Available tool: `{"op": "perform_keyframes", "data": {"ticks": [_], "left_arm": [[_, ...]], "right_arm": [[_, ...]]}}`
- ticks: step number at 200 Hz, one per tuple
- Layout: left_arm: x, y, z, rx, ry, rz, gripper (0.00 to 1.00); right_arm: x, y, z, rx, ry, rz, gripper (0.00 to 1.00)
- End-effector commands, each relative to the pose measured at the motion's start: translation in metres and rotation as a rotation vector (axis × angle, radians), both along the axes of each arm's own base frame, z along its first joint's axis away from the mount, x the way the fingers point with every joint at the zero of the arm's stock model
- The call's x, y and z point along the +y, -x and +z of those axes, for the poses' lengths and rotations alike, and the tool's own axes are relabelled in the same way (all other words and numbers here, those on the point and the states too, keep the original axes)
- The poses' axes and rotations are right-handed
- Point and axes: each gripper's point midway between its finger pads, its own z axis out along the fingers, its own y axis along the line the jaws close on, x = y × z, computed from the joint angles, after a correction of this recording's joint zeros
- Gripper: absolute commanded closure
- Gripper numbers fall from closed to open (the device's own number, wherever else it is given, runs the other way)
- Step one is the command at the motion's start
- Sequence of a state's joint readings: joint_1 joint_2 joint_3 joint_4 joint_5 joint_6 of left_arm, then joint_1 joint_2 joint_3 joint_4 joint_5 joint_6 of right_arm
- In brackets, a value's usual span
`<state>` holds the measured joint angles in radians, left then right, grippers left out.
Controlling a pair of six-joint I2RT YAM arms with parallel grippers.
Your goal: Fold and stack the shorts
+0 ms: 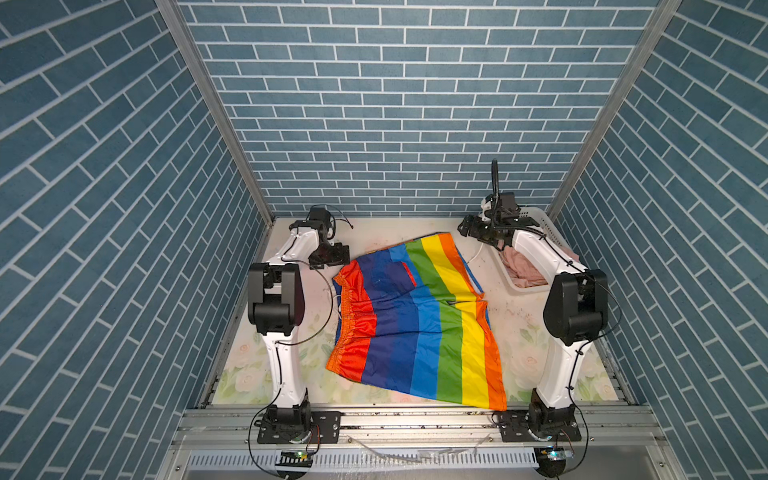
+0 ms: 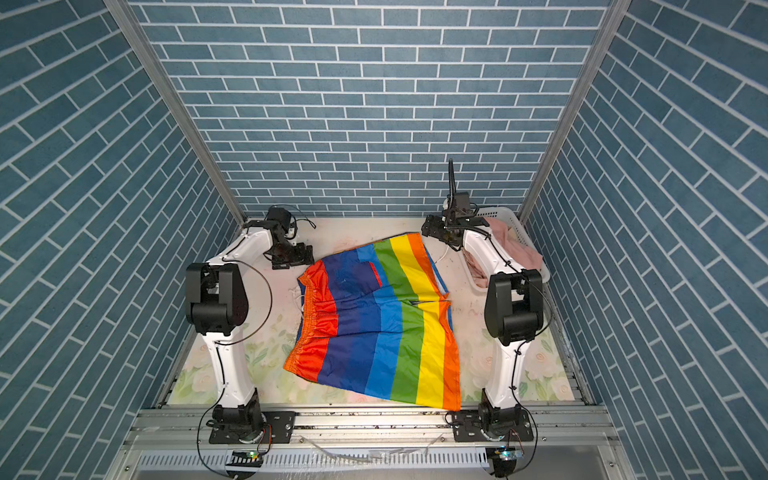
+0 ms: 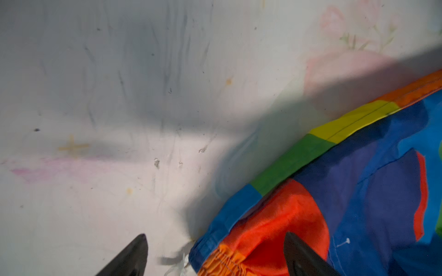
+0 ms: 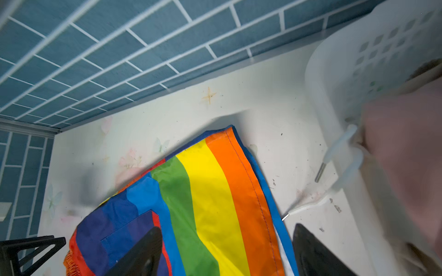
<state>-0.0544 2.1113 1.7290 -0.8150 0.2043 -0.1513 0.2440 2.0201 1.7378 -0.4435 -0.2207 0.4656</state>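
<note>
You have left gripper (image 3: 215, 234) and right gripper (image 4: 227, 226) wide apart, empty, by shorts' (image 1: 415, 324) far corners; shorts spread flat, creased

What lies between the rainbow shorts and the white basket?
A strip of stained table, crossed by a white cord trailing from the basket toward the rainbow shorts; the right wrist view shows it.

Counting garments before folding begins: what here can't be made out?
- What fills the basket: the right arm covers much of it in both top views; only pink cloth shows.
- Right wrist view: that cloth is motion-blurred.
- Left wrist view: the left tool is cropped to fingertips.
</note>
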Motion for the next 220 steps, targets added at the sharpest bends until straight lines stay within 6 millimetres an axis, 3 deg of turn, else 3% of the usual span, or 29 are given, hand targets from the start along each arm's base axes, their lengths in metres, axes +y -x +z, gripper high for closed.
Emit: {"op": "perform_keyframes", "data": {"ticks": [1, 37, 86, 134, 161, 189, 220], "left_arm": [[-0.017, 0.001, 0.003, -0.016, 0.059, -0.075, 0.13], [-0.022, 0.015, -0.013, 0.054, 0.089, -0.083, 0.25], [-0.009, 0.036, -0.023, 0.094, 0.041, -0.083, 0.26], [-0.006, 0.041, -0.026, 0.129, 0.058, -0.078, 0.29], [-0.004, 0.048, -0.015, 0.122, 0.057, -0.073, 0.28], [0.005, 0.049, -0.020, 0.133, 0.010, -0.065, 0.26], [0.002, 0.043, -0.028, 0.135, 0.022, -0.068, 0.28]], "right_arm": [[0.008, 0.005, -0.014, 0.070, -0.012, 0.040, 0.13], [0.006, 0.001, -0.036, 0.112, 0.000, 0.042, 0.09], [0.008, -0.004, -0.053, 0.141, -0.026, 0.044, 0.09], [0.011, -0.005, -0.054, 0.145, -0.042, 0.049, 0.09], [0.012, -0.004, -0.058, 0.148, -0.046, 0.053, 0.09], [0.014, -0.003, -0.061, 0.154, -0.069, 0.050, 0.09], [0.013, -0.001, -0.060, 0.151, -0.070, 0.047, 0.08]]}}
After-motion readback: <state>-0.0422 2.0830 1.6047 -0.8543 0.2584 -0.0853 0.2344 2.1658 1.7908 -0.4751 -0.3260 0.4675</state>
